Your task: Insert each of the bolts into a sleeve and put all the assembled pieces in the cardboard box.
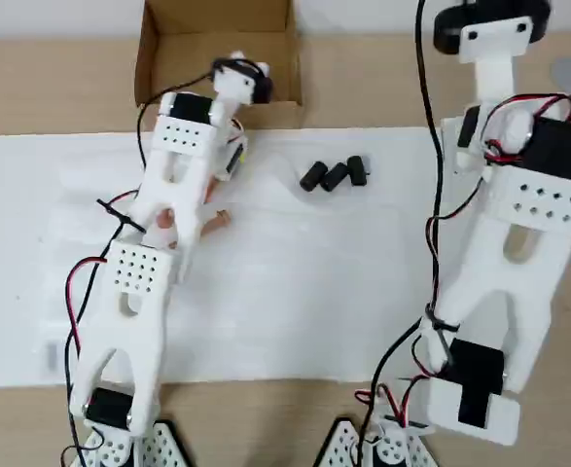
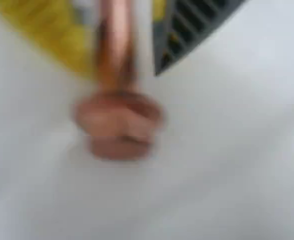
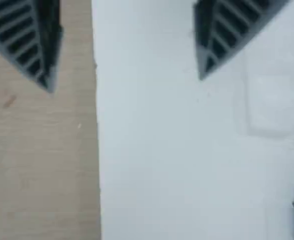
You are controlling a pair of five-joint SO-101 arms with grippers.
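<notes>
The table (image 1: pixel 32 88) carries a white sheet (image 1: pixel 295 292), with a cardboard box (image 1: pixel 217 39) behind. The right hand (image 3: pixel 125 80) hangs, fingers apart, over the sheet's edge. Three black sleeves (image 1: pixel 334 175) lie mid-sheet. The left hand (image 2: pixel 119 70) clamps a copper bolt (image 2: pixel 117 125), flanged head down.

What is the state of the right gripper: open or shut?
Open. The right gripper's fingers stand wide apart in its wrist view, with nothing between them but table and white sheet.
</notes>
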